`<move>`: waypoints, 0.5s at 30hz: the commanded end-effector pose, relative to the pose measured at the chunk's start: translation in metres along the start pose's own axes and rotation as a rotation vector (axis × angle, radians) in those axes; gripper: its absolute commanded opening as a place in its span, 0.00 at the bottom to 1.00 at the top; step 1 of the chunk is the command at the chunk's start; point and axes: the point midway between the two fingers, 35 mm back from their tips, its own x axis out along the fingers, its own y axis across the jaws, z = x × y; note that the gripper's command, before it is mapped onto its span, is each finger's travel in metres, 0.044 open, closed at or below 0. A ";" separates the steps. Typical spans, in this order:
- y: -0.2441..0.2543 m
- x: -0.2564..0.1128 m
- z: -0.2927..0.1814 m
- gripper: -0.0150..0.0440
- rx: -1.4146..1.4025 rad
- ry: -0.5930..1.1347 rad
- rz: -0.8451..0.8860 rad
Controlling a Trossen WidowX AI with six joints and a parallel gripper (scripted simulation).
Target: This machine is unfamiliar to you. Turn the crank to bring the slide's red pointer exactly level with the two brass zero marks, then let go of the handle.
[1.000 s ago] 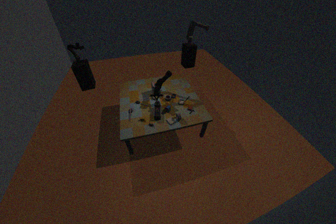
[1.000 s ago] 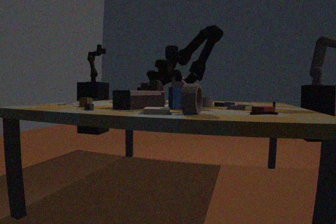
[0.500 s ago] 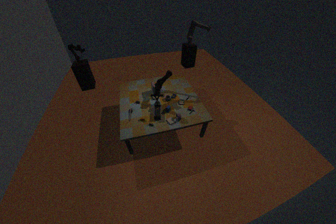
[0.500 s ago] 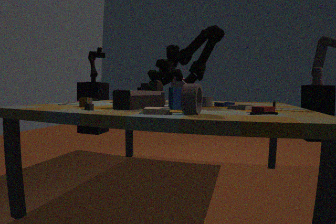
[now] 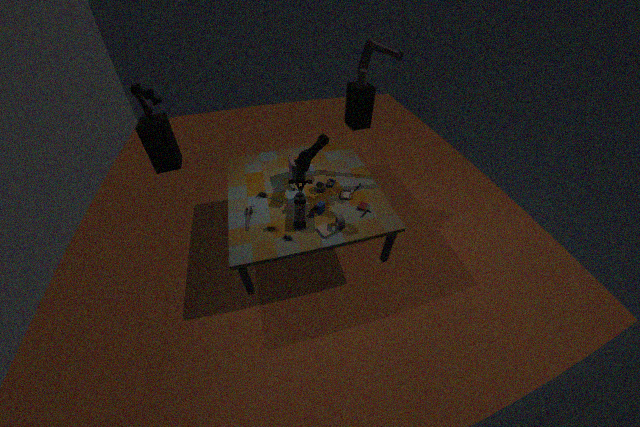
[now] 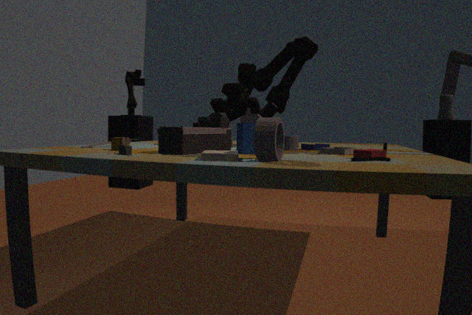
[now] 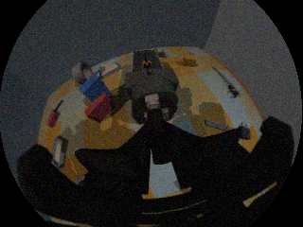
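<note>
The machine [image 5: 299, 211] [image 7: 151, 81] is a long dark body near the middle of the table, with a rounded housing and a crank at the end nearer the arm. My gripper [image 5: 300, 185] [image 7: 154, 123] is low at that end, its fingers closed in around the dark crank handle [image 7: 163, 150], which shows between and below them in the wrist view. A small red-orange mark [image 7: 147, 62], apparently the pointer, shows on the machine's far part. The brass zero marks cannot be told apart in this dim, grainy light, so I cannot tell whether the pointer is level with them.
A blue block [image 6: 245, 138] [image 7: 95, 87], a red block [image 7: 98, 107] and a grey ring [image 6: 268, 139] [image 7: 81, 73] stand beside the machine. A grey tray [image 7: 59, 151] and a red-and-black item [image 6: 369, 153] [image 7: 53, 118] lie farther out. Two other arms stand on black pedestals beyond the table.
</note>
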 end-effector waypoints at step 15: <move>0.015 0.004 -0.004 0.25 -0.011 0.003 0.023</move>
